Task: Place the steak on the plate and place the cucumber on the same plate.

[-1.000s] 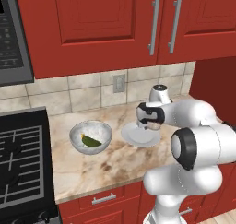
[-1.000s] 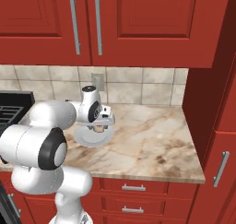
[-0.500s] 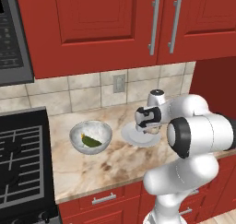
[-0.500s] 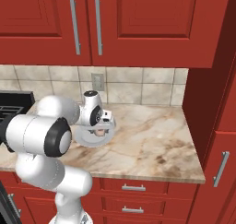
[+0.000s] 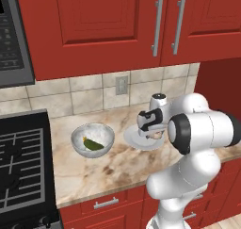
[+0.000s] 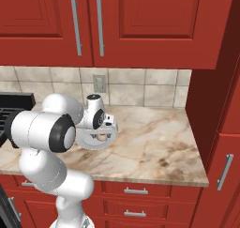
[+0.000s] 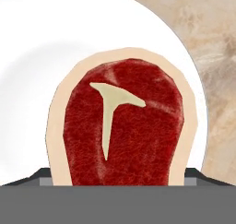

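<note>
A flat raw steak point(image 7: 122, 126), dark red with a pale T-shaped streak and a pinkish-white rim, sits over the round white plate point(image 7: 37, 71) in the hand view. Its lower edge runs down between the two dark fingers point(image 7: 34, 176), whose tips show at either side of it, so the fingers appear closed on the steak. Whether the meat already touches the plate cannot be told.

In the left base view the plate point(image 5: 134, 141) rests on the marbled beige desk point(image 5: 117, 169), and the gripper point(image 5: 153, 133) hangs low above it with a pinkish bit of steak point(image 5: 156, 134) under the hand. In the right base view the gripper point(image 6: 100, 135) is likewise just over the plate point(image 6: 93, 145).

The cucumber point(image 5: 93, 145), small and dark green, lies inside a grey speckled bowl point(image 5: 92, 138) standing on the desk just left of the plate, apart from it.

Left of the bowl is a black stove point(image 5: 21, 167). Behind runs a tiled wall with an outlet point(image 5: 121, 85), below red cabinets point(image 5: 113, 25).
</note>
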